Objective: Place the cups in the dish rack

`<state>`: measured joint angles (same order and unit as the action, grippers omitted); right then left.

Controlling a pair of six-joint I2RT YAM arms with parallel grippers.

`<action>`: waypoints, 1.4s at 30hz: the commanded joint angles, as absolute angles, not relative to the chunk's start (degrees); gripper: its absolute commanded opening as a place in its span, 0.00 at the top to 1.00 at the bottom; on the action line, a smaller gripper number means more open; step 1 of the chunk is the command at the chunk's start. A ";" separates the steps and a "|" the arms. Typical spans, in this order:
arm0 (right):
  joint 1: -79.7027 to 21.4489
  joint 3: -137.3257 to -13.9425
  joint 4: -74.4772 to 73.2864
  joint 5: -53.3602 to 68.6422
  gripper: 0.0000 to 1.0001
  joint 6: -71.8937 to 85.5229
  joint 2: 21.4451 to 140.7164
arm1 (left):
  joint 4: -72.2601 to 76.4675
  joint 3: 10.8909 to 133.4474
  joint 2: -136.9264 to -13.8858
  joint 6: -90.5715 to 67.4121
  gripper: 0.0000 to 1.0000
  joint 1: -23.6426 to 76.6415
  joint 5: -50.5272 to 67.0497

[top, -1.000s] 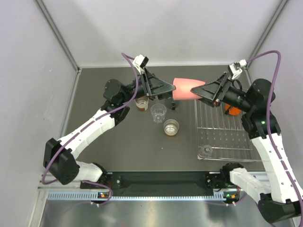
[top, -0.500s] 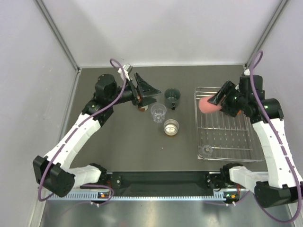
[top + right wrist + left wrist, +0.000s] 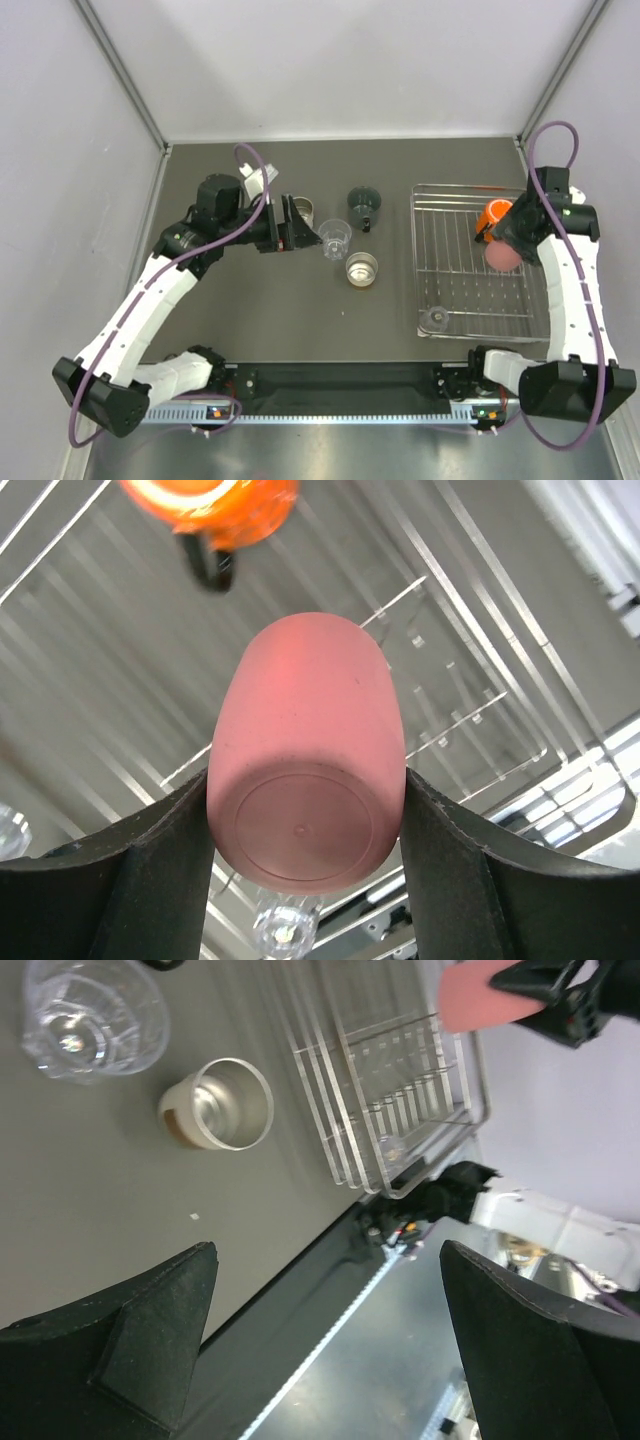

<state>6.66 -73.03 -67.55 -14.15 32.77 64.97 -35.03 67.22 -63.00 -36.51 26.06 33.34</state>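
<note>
One pink cup (image 3: 303,780), mouth toward dish rack (image 3: 465,285).

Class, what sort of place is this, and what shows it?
Likely a robot lab test cell: plain pale walls enclose a dark grey tabletop, with two white-and-black robot arms bolted at its near edge.
</note>
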 commanded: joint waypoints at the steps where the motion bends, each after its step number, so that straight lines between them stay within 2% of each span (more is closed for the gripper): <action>1: 10.01 -72.34 -61.28 -16.96 1.00 28.31 66.18 | -40.68 69.08 -60.47 -29.02 0.03 25.93 29.37; 10: 14.15 -69.44 -54.15 -15.65 1.00 26.45 71.53 | -46.66 71.72 -57.22 -26.99 0.02 25.84 24.88; 30: 14.50 -62.58 -44.91 -12.75 0.98 28.74 78.83 | -58.18 76.11 -53.35 -27.42 0.02 25.93 17.93; 31: 14.41 -62.23 -45.00 -12.48 0.93 28.65 78.84 | -58.18 76.03 -53.26 -27.68 0.02 25.93 17.76; 32: 14.50 -61.53 -44.91 -12.92 0.81 28.39 78.49 | -58.27 76.03 -52.91 -28.38 0.02 25.93 17.41; 33: 14.50 -61.52 -44.91 -12.92 0.81 28.39 78.49 | -58.27 76.03 -52.91 -28.65 0.02 25.93 17.40; 35: 14.50 -61.35 -44.91 -12.83 0.67 27.95 78.22 | -58.10 75.76 -52.91 -29.61 0.02 25.93 17.40; 36: 14.50 -61.26 -45.00 -12.83 0.67 27.78 78.22 | -57.83 75.59 -52.91 -29.79 0.03 25.93 17.49; 37: 14.50 -61.26 -45.00 -12.57 0.60 27.43 78.22 | -57.57 75.41 -53.08 -30.14 0.03 25.93 17.75; 42: 14.50 -61.52 -46.76 -11.17 0.38 27.07 77.26 | -55.99 75.67 -54.40 -31.72 0.03 25.93 18.90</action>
